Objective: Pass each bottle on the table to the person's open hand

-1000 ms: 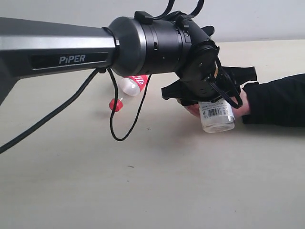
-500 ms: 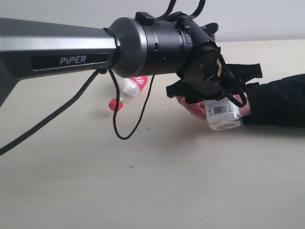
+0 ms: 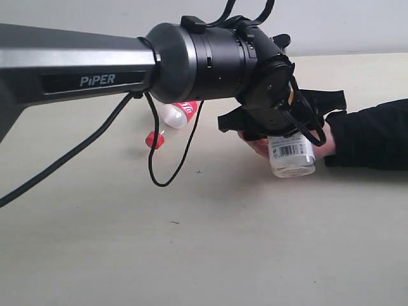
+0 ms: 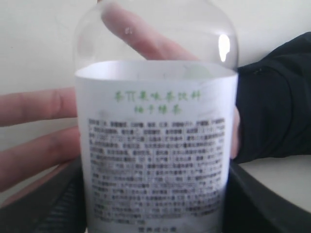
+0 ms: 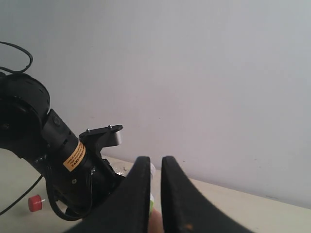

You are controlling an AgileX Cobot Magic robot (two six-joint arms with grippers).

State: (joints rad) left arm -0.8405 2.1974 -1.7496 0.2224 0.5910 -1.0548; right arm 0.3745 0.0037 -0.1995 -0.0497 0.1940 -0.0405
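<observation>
My left gripper [image 3: 284, 131] is shut on a clear white-labelled bottle [image 3: 291, 156] with green print, holding it right over the person's open hand [image 3: 257, 147]. In the left wrist view the bottle [image 4: 155, 145] fills the frame between the dark fingers [image 4: 65, 206], and the person's fingers [image 4: 39, 104] lie spread behind it. A clear bottle with a red label [image 3: 178, 113] lies on the table [image 3: 191, 242] behind the arm, a red cap [image 3: 154, 139] near it. My right gripper [image 5: 155, 167] is raised, shut and empty.
The person's black sleeve [image 3: 370, 134] rests on the table at the right. The left arm's black cable [image 3: 167, 182] loops down close to the table. A pale wall [image 5: 194, 73] stands behind the table.
The left gripper and its bottle drifted slightly right and up, then came back left and down over the hand. The grip has stayed shut.
</observation>
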